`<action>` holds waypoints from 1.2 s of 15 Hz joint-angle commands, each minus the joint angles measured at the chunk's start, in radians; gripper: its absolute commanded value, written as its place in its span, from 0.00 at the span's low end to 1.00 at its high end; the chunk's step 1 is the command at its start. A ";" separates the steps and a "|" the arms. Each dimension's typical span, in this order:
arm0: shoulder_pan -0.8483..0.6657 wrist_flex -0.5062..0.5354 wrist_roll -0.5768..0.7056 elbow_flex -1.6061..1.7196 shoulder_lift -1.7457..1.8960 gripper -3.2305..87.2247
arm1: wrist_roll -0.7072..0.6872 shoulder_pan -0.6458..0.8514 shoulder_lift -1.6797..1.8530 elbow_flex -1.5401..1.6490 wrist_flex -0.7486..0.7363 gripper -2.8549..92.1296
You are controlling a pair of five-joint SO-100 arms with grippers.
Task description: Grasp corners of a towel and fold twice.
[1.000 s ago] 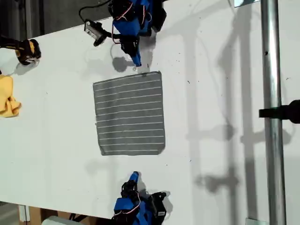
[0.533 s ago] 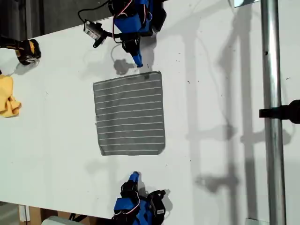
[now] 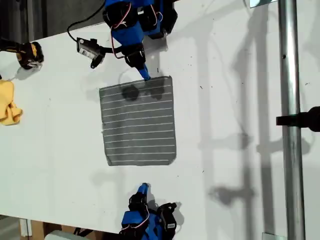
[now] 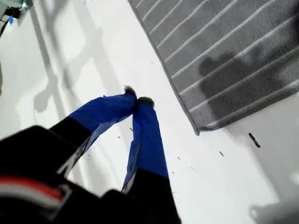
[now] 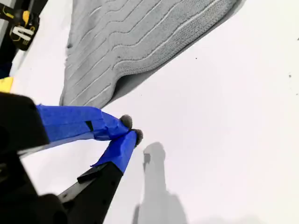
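- Plain yellow crumpled cloth (image 3: 9,107) lay at the exterior view's left edge, same as a second before; not part of the job.
- My first gripper (image 3: 146,76) had swung in from the bare white table (image 3: 240,75) to the far edge of the grey white-striped towel (image 3: 138,121). Its shadow now fell on the cloth.
- Its blue-taped jaws were pressed together, holding nothing; the towel's corner (image 4: 198,130) lay just beside the tips. I judged they must open before a grasp.
- The towel lay flat mid-table, unfolded and unshifted.
- My second gripper (image 3: 143,187) had not moved: tips together, empty, short of the near edge.
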 commanded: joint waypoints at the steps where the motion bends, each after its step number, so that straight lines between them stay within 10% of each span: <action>1: -0.003 -0.006 -0.006 -0.002 0.006 0.02 | -0.052 -0.020 -0.204 -0.268 0.072 0.03; 11: -0.003 -0.006 -0.008 0.000 0.006 0.02 | -0.069 -0.051 -0.569 -0.670 0.407 0.04; 18: -0.008 -0.006 -0.008 0.002 0.006 0.02 | -0.077 -0.081 -0.660 -0.762 0.552 0.42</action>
